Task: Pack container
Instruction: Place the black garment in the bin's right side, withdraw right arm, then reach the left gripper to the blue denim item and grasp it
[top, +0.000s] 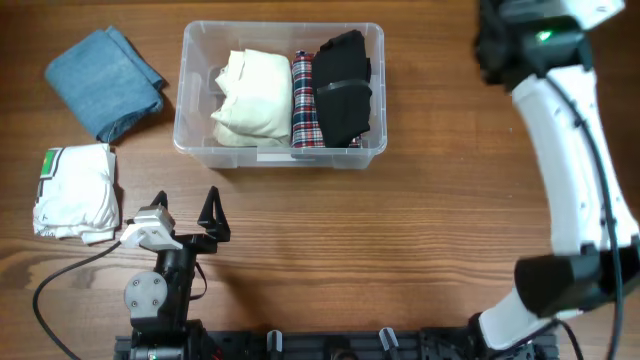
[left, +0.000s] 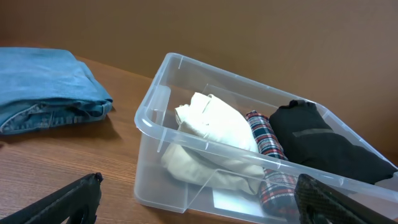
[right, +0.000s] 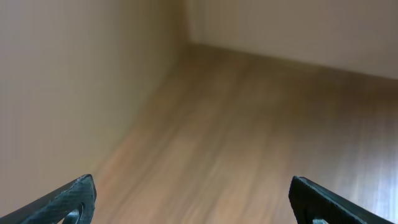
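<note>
The clear plastic container (top: 279, 150) stands at the table's far middle and also shows in the left wrist view (left: 163, 102). It holds a cream garment (top: 250, 97), a red plaid garment (top: 305, 100) and a black garment (top: 343, 85). My left gripper (top: 186, 208) is open and empty, near the front left, short of the container; its fingertips frame the container in the left wrist view (left: 199, 199). My right gripper (right: 193, 199) is open and empty, held high at the far right, over bare wood.
Folded blue jeans (top: 106, 80) lie at the far left, also in the left wrist view (left: 43, 87). A folded white garment with a green label (top: 75, 190) lies at the left edge beside my left gripper. The right arm (top: 565, 150) spans the right side.
</note>
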